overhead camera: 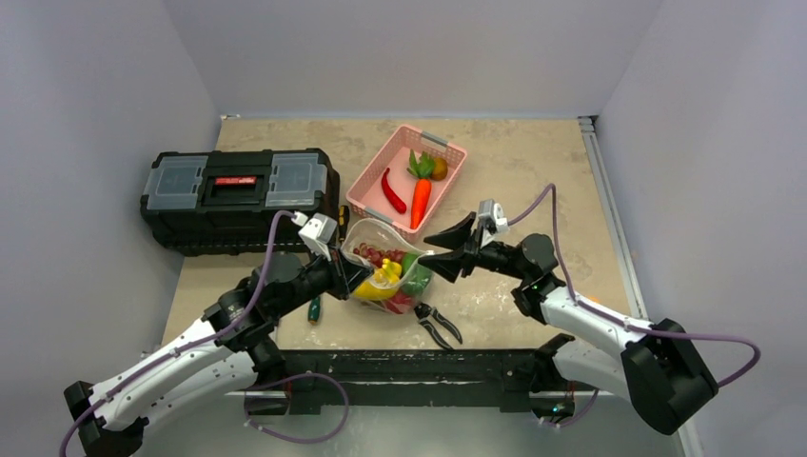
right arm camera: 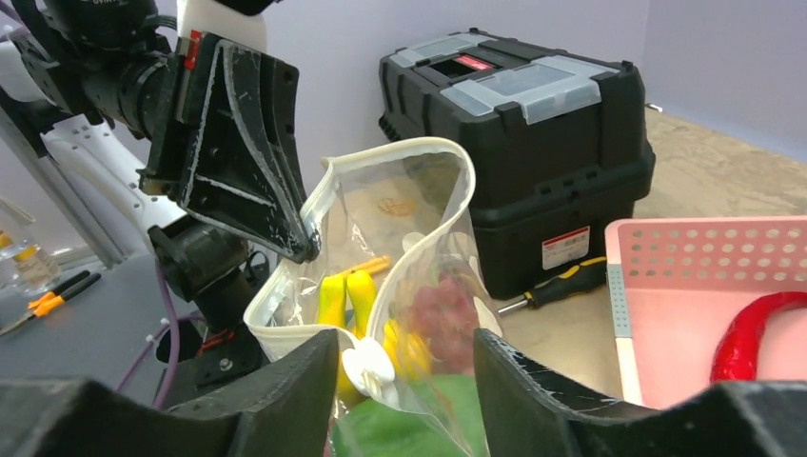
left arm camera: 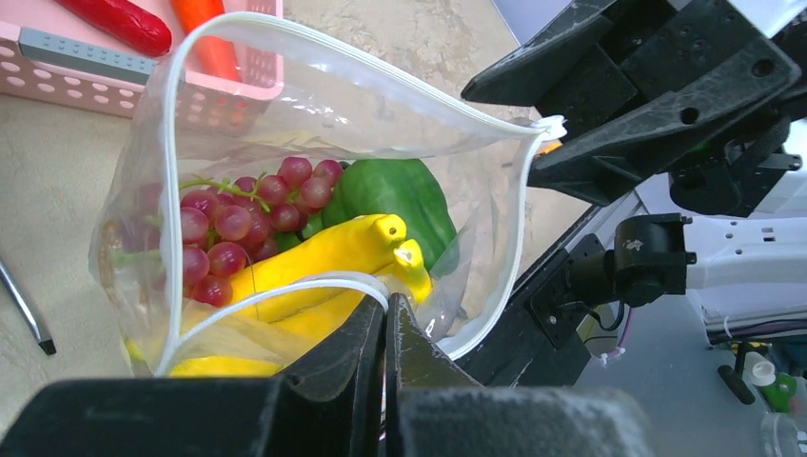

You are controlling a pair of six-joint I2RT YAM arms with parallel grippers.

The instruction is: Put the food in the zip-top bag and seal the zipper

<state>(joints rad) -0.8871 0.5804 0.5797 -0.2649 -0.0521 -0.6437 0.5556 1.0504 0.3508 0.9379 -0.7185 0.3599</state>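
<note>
The clear zip-top bag (overhead camera: 385, 271) stands open between my arms, holding purple-red grapes (left arm camera: 238, 224), yellow bananas (left arm camera: 324, 259) and a green pepper (left arm camera: 395, 195). Its white zipper (left arm camera: 171, 143) rims the wide-open mouth. My left gripper (left arm camera: 388, 303) is shut on the near rim of the bag. My right gripper (right arm camera: 404, 345) is at the opposite corner, its jaws apart on either side of the white slider tab (right arm camera: 366, 369). In the top view the left gripper (overhead camera: 347, 271) and right gripper (overhead camera: 442, 252) flank the bag.
A pink basket (overhead camera: 376, 164) behind the bag holds a red chili (overhead camera: 393, 192), a carrot (overhead camera: 420, 195) and a small brown fruit. A black toolbox (overhead camera: 238, 195) sits at the left. A screwdriver (overhead camera: 314, 309) and pruning shears (overhead camera: 438, 324) lie near the front edge.
</note>
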